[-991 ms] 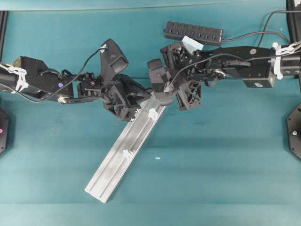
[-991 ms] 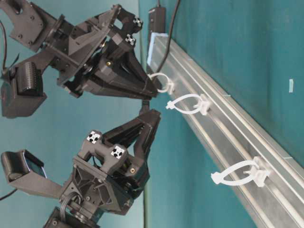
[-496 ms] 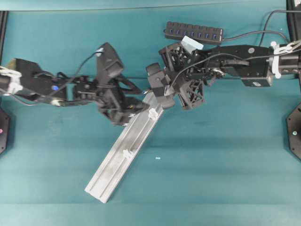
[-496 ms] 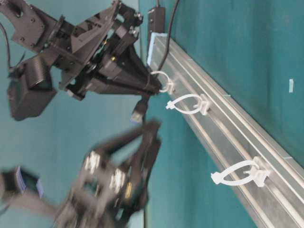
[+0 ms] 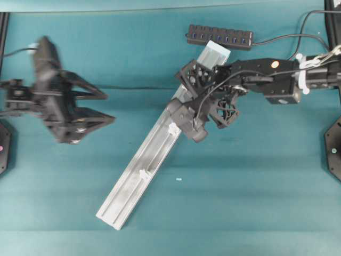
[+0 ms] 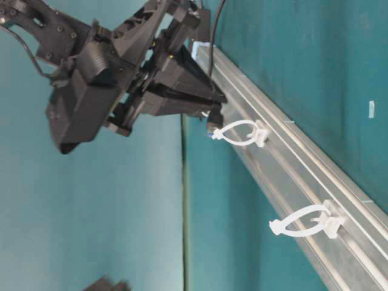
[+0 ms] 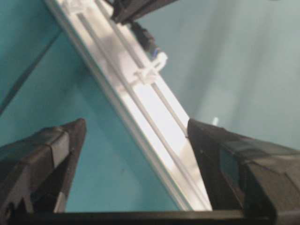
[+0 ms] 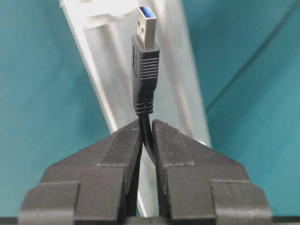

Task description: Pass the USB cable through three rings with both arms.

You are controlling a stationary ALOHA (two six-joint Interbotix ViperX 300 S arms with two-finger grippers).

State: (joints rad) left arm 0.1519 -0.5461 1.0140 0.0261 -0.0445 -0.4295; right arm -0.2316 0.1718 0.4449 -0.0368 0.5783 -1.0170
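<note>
1. Overhead: the left claw [image 5: 101,109] is spread wide, well apart from the rail [image 5: 136,178], fingers pointing right. The right claw [image 5: 192,128] reaches in from the right and hangs over the rail's upper half.
2. Table-level: the right claw points at the nearest ring [image 6: 239,132], the plug tip just beside it.
3. Left wrist: both fingers [image 7: 42,159] stand apart, framing the rail.
4. Right wrist: the claw is pressed together on the USB cable [image 8: 145,70]; the plug's long axis runs up along the rail, metal tip first. No readable writing.

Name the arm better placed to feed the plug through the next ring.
Right. Its pincer is shut on the USB cable, plug aimed at the next ring. The left pincer stands open, off the rail.
</note>
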